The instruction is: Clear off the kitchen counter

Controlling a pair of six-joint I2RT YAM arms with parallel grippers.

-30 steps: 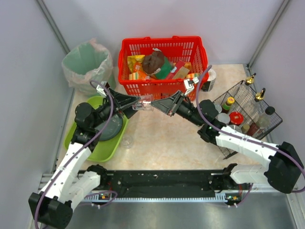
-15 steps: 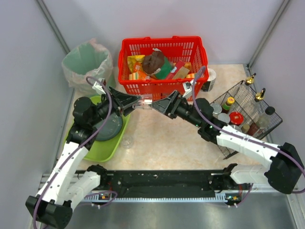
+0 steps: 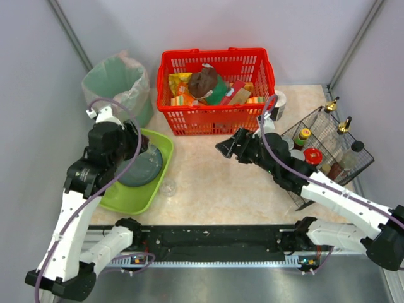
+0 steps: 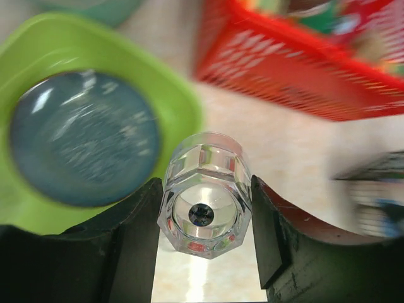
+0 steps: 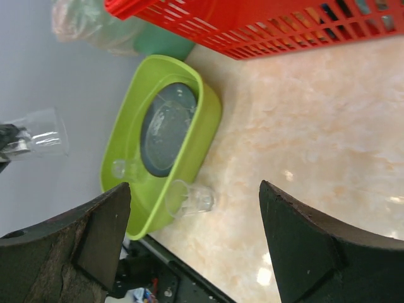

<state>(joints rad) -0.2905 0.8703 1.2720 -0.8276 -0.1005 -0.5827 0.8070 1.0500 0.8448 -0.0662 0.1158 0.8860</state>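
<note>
My left gripper (image 4: 206,184) is shut on a clear faceted glass (image 4: 205,202), held by its sides above the lime-green tray (image 4: 183,107). The same glass (image 5: 41,134) shows at the left edge of the right wrist view. My right gripper (image 3: 226,146) stands open and empty over the middle of the kitchen counter (image 3: 214,183). A second clear glass (image 5: 189,199) stands upright on the counter against the tray's edge. A grey-blue plate (image 3: 142,169) and another small glass (image 5: 123,169) rest in the tray.
A red basket (image 3: 218,120) full of packets stands at the back. A bin with a green bag (image 3: 117,85) sits at the back left. A wire rack (image 3: 328,151) with bottles stands on the right. A white cup (image 3: 278,104) is beside the basket.
The right gripper has let go of the glass, opened wide and drawn back to the right. The left arm has carried the glass left, over the green tray.
</note>
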